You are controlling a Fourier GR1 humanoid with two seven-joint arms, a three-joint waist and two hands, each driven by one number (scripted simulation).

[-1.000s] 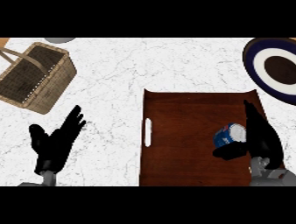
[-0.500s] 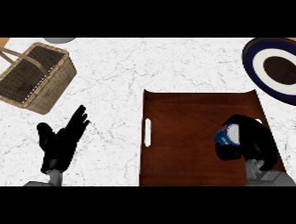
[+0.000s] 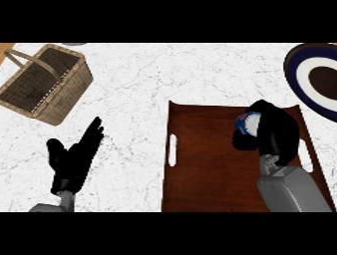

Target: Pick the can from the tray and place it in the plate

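— Where's the can?
— My right hand has its fingers curled round the can, over the tray.
— And the plate?
— The plate waits up right; carrying and placing remain. Left hand rests open on the table.

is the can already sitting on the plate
No, the can is over the tray, with the right hand curled round it, and the plate holds nothing.
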